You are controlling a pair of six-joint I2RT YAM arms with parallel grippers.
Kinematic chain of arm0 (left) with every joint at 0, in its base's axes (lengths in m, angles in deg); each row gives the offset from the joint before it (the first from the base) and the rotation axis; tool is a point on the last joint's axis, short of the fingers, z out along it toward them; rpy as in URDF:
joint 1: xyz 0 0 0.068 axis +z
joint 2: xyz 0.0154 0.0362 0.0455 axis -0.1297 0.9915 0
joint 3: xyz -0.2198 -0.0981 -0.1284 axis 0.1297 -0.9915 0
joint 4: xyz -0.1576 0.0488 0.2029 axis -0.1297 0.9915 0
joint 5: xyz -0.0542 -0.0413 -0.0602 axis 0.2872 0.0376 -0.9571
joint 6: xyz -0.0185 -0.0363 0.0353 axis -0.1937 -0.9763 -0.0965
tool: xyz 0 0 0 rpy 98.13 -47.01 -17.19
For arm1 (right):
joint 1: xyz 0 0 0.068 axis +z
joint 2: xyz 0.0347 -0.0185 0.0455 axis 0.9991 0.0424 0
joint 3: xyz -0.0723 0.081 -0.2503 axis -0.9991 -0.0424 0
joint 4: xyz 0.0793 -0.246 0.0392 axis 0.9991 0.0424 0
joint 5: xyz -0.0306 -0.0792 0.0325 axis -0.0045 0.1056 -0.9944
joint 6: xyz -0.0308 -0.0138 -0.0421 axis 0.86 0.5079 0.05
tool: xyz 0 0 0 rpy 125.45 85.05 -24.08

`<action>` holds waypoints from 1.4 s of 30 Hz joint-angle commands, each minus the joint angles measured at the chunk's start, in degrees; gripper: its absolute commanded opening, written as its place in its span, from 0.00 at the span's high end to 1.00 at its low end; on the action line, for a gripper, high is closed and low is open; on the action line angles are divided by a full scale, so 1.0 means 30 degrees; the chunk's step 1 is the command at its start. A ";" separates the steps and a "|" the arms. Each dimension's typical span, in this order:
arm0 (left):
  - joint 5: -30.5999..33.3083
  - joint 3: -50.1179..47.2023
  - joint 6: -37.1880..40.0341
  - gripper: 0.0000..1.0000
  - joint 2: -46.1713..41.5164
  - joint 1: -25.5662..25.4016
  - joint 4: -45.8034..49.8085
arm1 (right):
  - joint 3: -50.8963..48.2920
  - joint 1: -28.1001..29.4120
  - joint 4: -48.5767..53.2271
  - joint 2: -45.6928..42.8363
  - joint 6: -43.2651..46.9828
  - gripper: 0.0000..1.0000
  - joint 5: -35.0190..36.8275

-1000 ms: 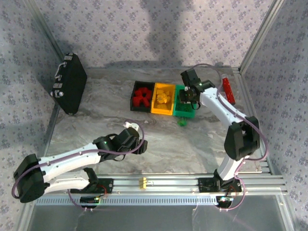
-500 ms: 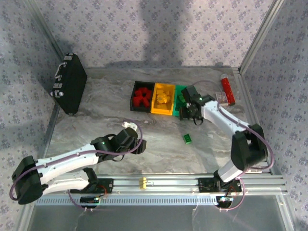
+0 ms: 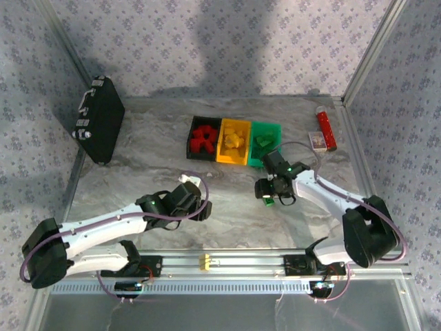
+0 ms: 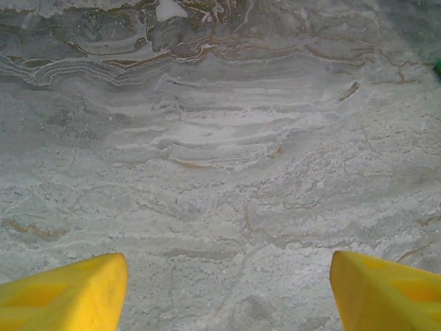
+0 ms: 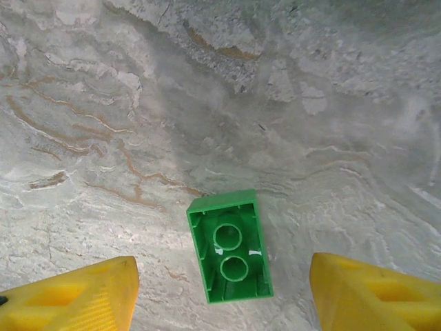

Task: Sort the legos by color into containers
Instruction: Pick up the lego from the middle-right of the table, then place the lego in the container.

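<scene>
A green lego (image 5: 229,246) lies upside down on the marble table, hollow side up, between the yellow fingers (image 5: 76,296) of my open right gripper (image 5: 224,293), touching neither. From above, that gripper (image 3: 270,192) hovers just below the green bin (image 3: 265,143), and a bit of the green lego (image 3: 267,201) peeks out under it. The black bin (image 3: 204,138) holds red legos, the yellow bin (image 3: 234,141) holds yellow legos, and the green bin holds green ones. My left gripper (image 3: 200,207) is open over bare marble, its yellow fingers (image 4: 65,293) wide apart.
A large black briefcase (image 3: 100,118) leans at the back left. A long red tube (image 3: 325,129) and a small card (image 3: 316,140) lie at the back right. An aluminium rail with a pale yellow clip (image 3: 204,261) runs along the near edge.
My right arm has swung from the green bin down toward the near side and now hangs over the green lego on the table. The left arm has barely moved.
</scene>
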 commanded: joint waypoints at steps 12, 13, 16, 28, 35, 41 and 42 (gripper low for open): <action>-0.0034 -0.0048 -0.0362 0.23 -0.1171 0.0106 -0.0158 | -0.0137 0.0964 -0.0256 0.2500 -0.0920 0.45 0.1088; -0.0031 -0.0076 -0.0391 0.23 -0.1168 0.0106 -0.0224 | -0.0116 0.1065 -0.0254 0.2607 -0.0960 0.46 0.1178; -0.0024 -0.0137 -0.0361 0.23 -0.1159 0.0106 -0.0252 | 0.0091 0.1353 -0.0225 0.2830 -0.1169 0.59 0.1466; 0.0219 0.0051 -0.0253 0.24 -0.1574 0.0105 0.0288 | 0.7379 -0.1005 0.2475 0.3468 0.0817 0.67 0.2219; 0.0471 -0.0278 -0.0451 0.24 -0.2369 0.0105 0.0576 | 1.2781 -0.2825 0.3533 0.7735 0.1648 0.67 0.1608; 0.0698 -0.0300 -0.0408 0.23 -0.2790 0.0120 0.1011 | 1.4853 -0.2681 0.4482 0.9243 0.1537 0.38 0.2679; 0.0733 -0.0326 -0.0393 0.24 -0.2884 0.0133 0.1030 | 1.4492 -0.2645 0.4186 0.8947 0.1422 0.37 0.2724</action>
